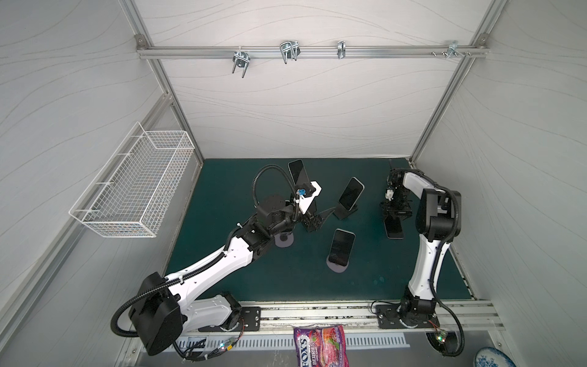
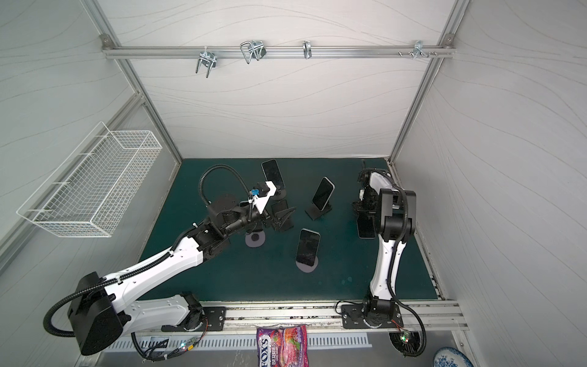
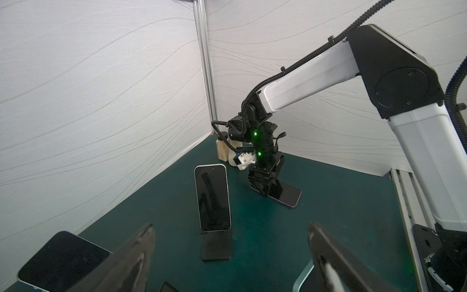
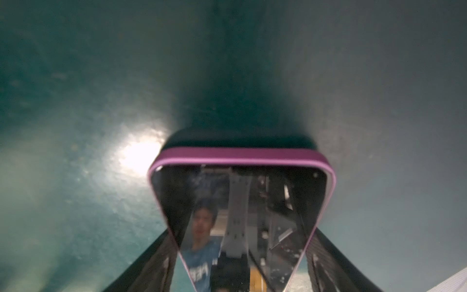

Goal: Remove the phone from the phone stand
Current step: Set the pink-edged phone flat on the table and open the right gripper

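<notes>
1. In both top views the purple phone [image 1: 394, 231] lies flat on the green mat [image 1: 222, 254] under the right gripper [image 1: 393, 219]; the left gripper [image 1: 319, 220] is wide open near a black stand [image 1: 343, 214]
2. Left wrist view: the purple phone [image 3: 288, 193] lies flat, apart from the black stand [image 3: 216, 249]
3. Right wrist view: fingers [image 4: 151, 265] flank the purple phone [image 4: 240, 202]; gripping or not, I cannot tell

Left tool [image 1: 320, 219], jaws wide apart; right tool [image 1: 393, 220] vertical, tips down.
</notes>
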`<action>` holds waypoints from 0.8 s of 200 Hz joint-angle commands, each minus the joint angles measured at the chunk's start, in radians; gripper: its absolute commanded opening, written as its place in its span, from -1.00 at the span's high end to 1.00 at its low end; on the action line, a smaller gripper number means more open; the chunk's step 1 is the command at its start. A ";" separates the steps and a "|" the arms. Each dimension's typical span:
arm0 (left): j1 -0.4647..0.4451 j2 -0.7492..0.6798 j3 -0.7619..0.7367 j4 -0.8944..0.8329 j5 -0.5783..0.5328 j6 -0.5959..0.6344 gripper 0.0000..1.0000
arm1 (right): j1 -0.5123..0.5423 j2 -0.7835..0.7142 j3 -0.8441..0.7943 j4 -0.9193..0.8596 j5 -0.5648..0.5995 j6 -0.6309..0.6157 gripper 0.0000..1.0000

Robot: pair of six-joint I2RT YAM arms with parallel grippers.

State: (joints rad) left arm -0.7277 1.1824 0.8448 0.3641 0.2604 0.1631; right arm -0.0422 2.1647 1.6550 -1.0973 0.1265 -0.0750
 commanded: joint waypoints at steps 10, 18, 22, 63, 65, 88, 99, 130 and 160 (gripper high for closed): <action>-0.004 -0.012 0.021 0.030 -0.018 0.007 -0.90 | -0.017 0.017 0.017 -0.010 -0.007 0.001 -0.63; -0.004 -0.015 0.019 0.030 -0.024 0.005 -0.90 | -0.020 0.014 0.019 -0.009 -0.019 0.003 -0.63; -0.003 -0.016 0.019 0.030 -0.027 0.003 -0.90 | -0.021 0.012 0.022 -0.010 -0.022 0.002 -0.63; -0.003 -0.039 0.012 0.016 -0.055 0.001 -0.90 | -0.025 0.006 0.027 -0.015 -0.041 0.008 -0.61; -0.003 -0.038 0.013 0.012 -0.056 0.002 -0.90 | -0.025 0.007 0.026 -0.014 -0.042 0.008 -0.60; -0.003 -0.047 0.025 -0.031 -0.071 0.017 -0.89 | -0.025 0.002 0.027 -0.016 -0.031 0.010 -0.54; -0.004 -0.055 0.021 -0.033 -0.080 0.016 -0.89 | -0.025 0.004 0.027 -0.018 -0.021 0.011 -0.52; -0.004 -0.075 0.007 -0.036 -0.094 0.018 -0.89 | -0.025 0.002 0.021 -0.012 -0.020 0.009 -0.47; -0.005 -0.077 0.004 -0.037 -0.096 0.018 -0.89 | -0.024 -0.005 0.011 -0.010 -0.003 0.006 -0.43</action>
State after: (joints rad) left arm -0.7277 1.1210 0.8444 0.3107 0.1757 0.1638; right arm -0.0593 2.1647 1.6581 -1.0966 0.0986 -0.0608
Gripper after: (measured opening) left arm 0.948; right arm 0.741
